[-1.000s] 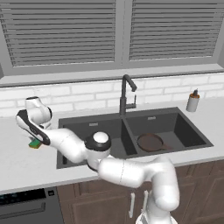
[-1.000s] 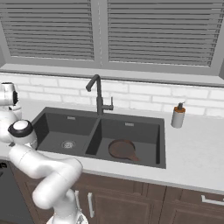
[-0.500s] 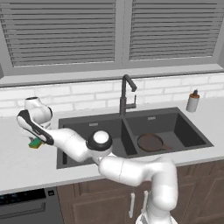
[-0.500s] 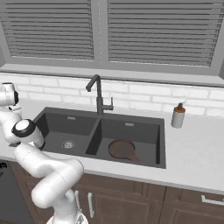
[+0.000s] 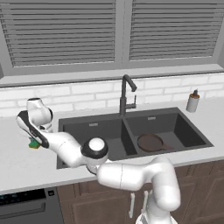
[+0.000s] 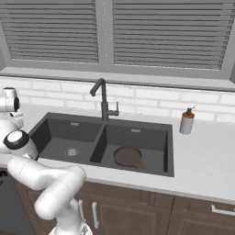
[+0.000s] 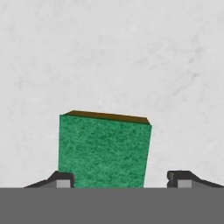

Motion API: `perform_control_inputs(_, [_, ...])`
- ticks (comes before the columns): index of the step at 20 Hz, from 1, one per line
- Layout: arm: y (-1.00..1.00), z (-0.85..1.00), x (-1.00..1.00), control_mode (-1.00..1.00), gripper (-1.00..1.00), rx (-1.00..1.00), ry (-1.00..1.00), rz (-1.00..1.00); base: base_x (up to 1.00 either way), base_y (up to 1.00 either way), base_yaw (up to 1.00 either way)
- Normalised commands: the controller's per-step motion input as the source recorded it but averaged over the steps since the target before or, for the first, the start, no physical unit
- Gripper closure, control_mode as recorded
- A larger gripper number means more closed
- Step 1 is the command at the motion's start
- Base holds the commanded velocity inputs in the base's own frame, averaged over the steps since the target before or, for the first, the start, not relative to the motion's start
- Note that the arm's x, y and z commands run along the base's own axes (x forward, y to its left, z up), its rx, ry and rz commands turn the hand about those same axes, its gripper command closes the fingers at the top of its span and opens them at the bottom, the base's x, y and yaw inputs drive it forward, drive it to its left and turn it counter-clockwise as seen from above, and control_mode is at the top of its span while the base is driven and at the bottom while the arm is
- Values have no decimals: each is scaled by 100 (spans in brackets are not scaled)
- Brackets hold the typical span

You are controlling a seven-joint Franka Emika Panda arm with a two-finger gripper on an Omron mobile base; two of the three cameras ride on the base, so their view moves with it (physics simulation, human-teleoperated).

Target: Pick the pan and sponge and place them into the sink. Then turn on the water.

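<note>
We are holding our gripper (image 7: 119,178) open over the sponge (image 7: 104,148), the two dark fingertips (image 7: 180,178) standing apart at the bottom of the hand view. The left tip is sitting at the sponge's lower left corner; the right tip is standing clear of its right edge, so the jaws are spread wider than the block and are not gripping it. The sponge is lying green face up on the pale counter (image 7: 131,52), left of the sink (image 5: 89,124), where the hand (image 5: 37,114) is reaching down beside it.

We judge that we are working on the sponge pick. The pan (image 6: 128,156) is already lying in the right basin, so the first placement looks done. The next move calls for lowering around the block and closing on its sides, then carrying it to a basin.

We are counting one sponge, one pan, two basins, one faucet (image 6: 103,100) with no water running, and one soap bottle (image 6: 186,122) on the counter to the right.
</note>
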Motion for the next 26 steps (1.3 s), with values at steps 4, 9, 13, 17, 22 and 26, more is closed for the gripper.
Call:
perform_control_inputs(4, [1, -98, 0, -100, -100, 0, 0, 0, 0, 0, 0])
perform_control_inputs(9, [25, -98, 1, -100, -100, 0, 0, 0, 0, 0, 0])
perform_control_inputs(13, [47, -84, 16, -100, -100, 0, -1, 0, 0, 0, 0])
perform_control_inputs(17, [45, -79, 21, -100, -100, 0, 0, 0, 0, 0, 0])
perform_control_inputs(22, [33, -74, 21, -100, -100, 0, 0, 0, 0, 0, 0])
perform_control_inputs(26, [23, -93, 12, -100, -100, 0, 0, 0, 0, 0, 0])
